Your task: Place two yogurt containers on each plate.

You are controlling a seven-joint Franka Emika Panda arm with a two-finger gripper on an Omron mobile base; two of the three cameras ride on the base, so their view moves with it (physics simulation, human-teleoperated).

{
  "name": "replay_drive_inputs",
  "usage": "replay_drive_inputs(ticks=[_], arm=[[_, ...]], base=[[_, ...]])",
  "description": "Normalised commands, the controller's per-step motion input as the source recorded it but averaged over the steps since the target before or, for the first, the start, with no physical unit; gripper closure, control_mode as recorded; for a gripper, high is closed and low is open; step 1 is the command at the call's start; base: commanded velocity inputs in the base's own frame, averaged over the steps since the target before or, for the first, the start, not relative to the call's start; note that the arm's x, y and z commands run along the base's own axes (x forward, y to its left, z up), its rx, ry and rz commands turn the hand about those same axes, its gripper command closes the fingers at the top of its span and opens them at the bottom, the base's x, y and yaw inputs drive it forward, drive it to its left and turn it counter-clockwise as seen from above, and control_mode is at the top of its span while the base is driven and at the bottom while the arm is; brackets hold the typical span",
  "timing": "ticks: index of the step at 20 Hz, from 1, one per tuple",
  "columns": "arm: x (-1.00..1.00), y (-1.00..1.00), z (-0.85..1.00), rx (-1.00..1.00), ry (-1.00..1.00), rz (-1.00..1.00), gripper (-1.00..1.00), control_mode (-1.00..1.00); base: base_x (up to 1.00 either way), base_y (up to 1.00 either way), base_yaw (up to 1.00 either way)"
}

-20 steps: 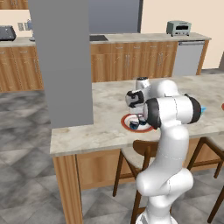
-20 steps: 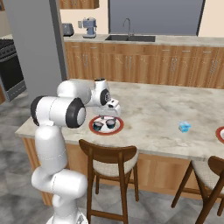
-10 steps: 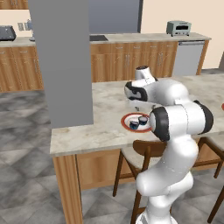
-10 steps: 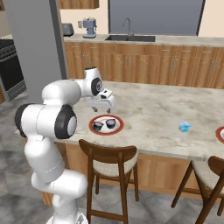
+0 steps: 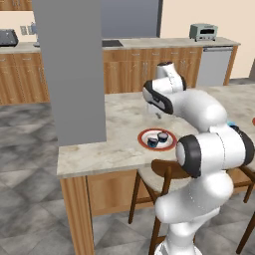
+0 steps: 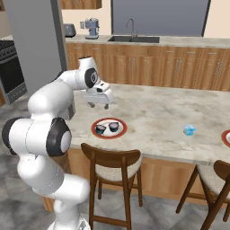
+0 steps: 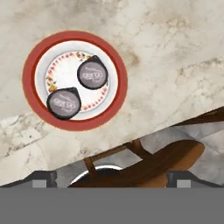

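While the gripper (image 6: pixel 99 106) hangs spread and empty above the filled plate (image 7: pixel 75 80), the blue box (image 6: pixel 189 130) — well off along the surface (image 6: pixel 152 112) — needs a centred, level approach.

two dark yogurt cups (image 7: pixel 92 75) on near red-rimmed plate (image 7: pixel 74 124) — blue box (image 6: pixel 189 130) apart.

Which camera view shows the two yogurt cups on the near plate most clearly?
The hand view: it looks straight down on both yogurt cups, lids visible, apart on the plate. The left and right base views show them small and dark from the side.
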Motion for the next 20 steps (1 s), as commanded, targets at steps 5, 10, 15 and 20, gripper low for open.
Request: replay_drive_inputs(ticks=[5, 10, 15, 20], arm=[[0.0, 0.0, 0.0, 0.0, 0.0, 0.0, -1.0, 1.0], [0.0, 0.0, 0.0, 0.0, 0.0, 0.0, -1.0, 1.0], [0.0, 0.0, 0.0, 0.0, 0.0, 0.0, -1.0, 1.0], [0.0, 0.0, 0.0, 0.0, 0.0, 0.0, -1.0, 1.0]], base=[[-0.15, -0.76, -0.32], [-0.07, -0.98, -0.16], [0.0, -1.0, 0.0], [0.0, -0.95, 0.0]])
